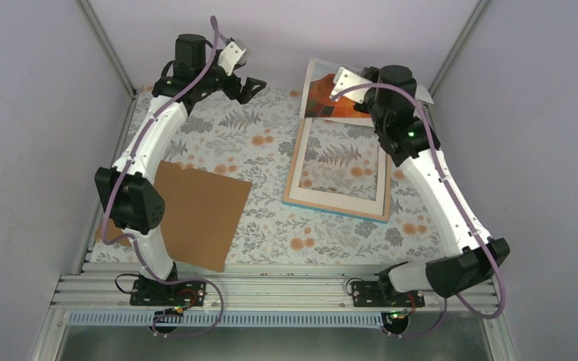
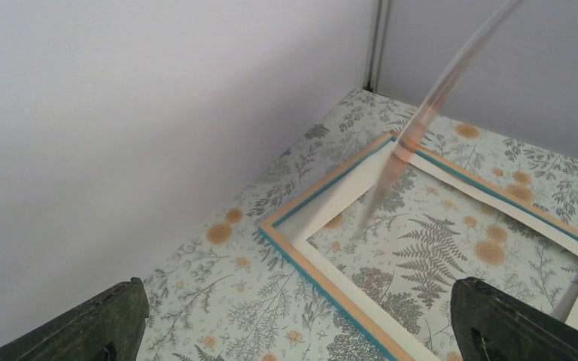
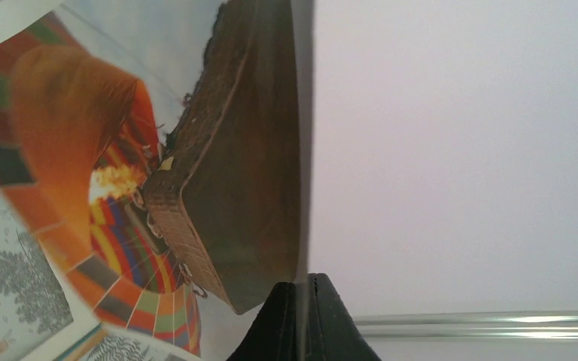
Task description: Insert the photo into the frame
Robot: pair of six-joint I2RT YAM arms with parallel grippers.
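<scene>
right gripper: clenched on photo edge | photo: light, floppy paper, creased easily, best pinched at margin | left gripper: released, frame below it

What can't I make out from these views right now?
- Top view: the right arm's wrist covers part of the photo and the right gripper's pinch on it.
- Left wrist view: the frame runs off the bottom and right edges; a blurred cable crosses it.
- Any view: whether the frame holds a pane.

Pale lilac walls, floral tablecloth
</scene>
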